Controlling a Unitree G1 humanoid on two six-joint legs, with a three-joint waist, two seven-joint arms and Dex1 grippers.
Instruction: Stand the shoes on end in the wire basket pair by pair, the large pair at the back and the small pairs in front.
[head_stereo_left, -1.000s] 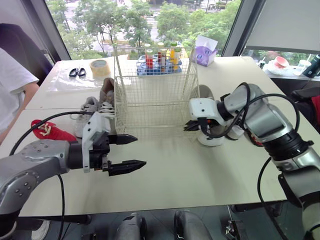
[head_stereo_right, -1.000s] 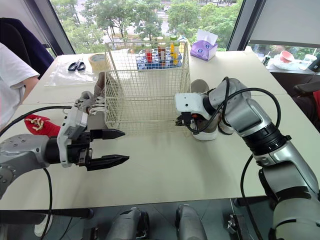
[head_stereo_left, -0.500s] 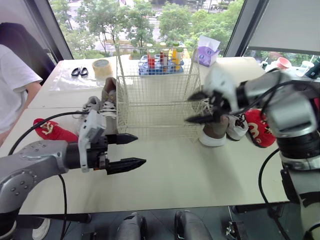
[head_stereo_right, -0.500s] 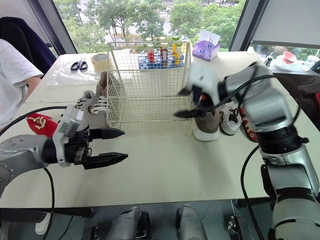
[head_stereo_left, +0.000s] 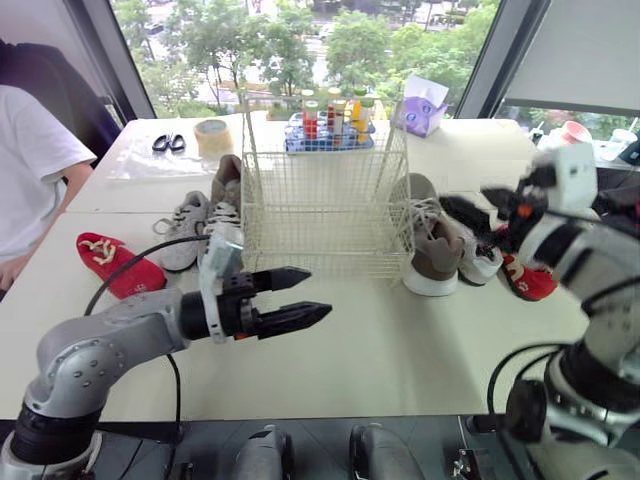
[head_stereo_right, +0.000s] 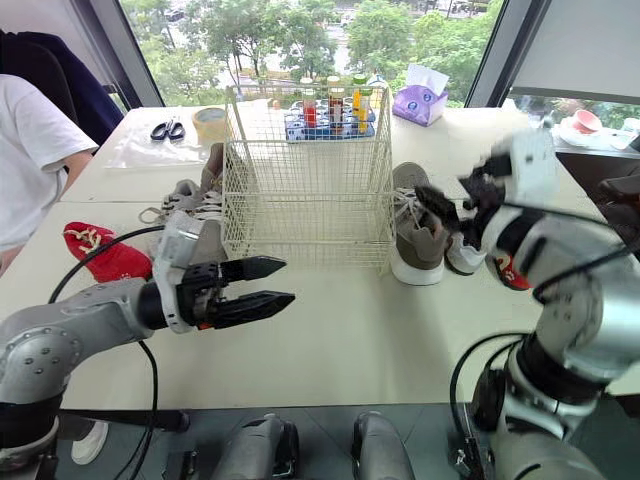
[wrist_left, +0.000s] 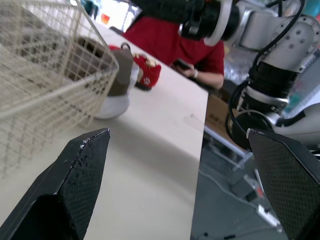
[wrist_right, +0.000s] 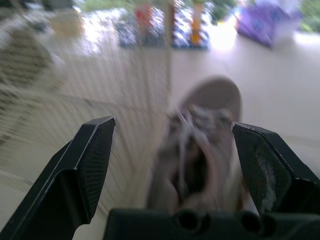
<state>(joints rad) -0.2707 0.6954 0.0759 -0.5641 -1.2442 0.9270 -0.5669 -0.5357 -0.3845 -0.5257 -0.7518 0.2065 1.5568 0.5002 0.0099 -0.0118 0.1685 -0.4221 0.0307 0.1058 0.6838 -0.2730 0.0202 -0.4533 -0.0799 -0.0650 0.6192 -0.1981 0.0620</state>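
Beside the wire basket (head_stereo_left: 325, 200), grey shoe (head_stereo_left: 435, 255), left pincer (head_stereo_left: 318, 291) parted and empty, right pincer (wrist_right: 172, 125) spread wide

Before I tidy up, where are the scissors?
In the eye views, the scissors lie far back on the robot's left, just left of the tape roll.

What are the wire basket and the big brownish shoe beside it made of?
The basket looks like thin metal wire with a cream coating: a see-through open grid. The shoe seems matte taupe suede or fabric, which I cannot tell, over a white, rubbery-looking sole.
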